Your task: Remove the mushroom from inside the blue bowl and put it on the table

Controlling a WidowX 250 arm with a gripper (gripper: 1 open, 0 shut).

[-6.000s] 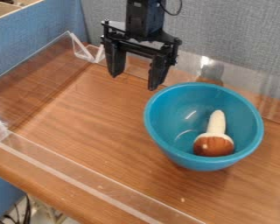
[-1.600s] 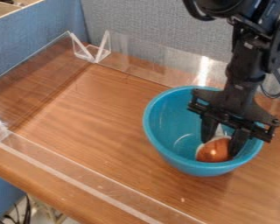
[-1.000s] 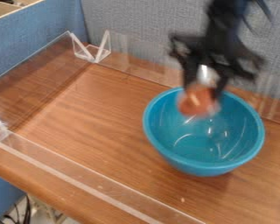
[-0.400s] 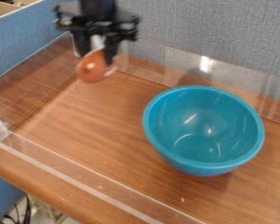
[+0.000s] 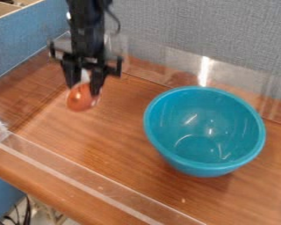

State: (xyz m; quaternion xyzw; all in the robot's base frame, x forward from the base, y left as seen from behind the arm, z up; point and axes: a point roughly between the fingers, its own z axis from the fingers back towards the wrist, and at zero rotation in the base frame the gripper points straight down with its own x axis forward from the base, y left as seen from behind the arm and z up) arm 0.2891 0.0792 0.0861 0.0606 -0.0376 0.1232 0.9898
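The gripper (image 5: 84, 88) points straight down over the left part of the table (image 5: 143, 167), and its dark fingers are closed partly, around the mushroom (image 5: 81, 98). The reddish-brown cap shows below and between the fingertips; the pale stem I cannot see, it is hidden by the fingers or lost in the blur. The mushroom hangs low over the wood, but whether it touches the surface or not I cannot tell from this one view.

From the gripper, the blue bowl (image 5: 206, 129) lies at about four o'clock, well apart, and it is empty inside. At about twelve o'clock, behind the arm, stands the clear acrylic wall (image 5: 167, 60), and at nine o'clock a blue partition (image 5: 25, 39).

The mushroom seems a light toy, small beside the bowl. I judge it stiff enough to hold its shape in the grip. The round cap looks smooth, so it may slip or turn if it is pinched only at the curve; a hold across the widest part of the cap, or where cap meets stem, seems safer. When released it may roll a little, so a low release on the flat wood is better.
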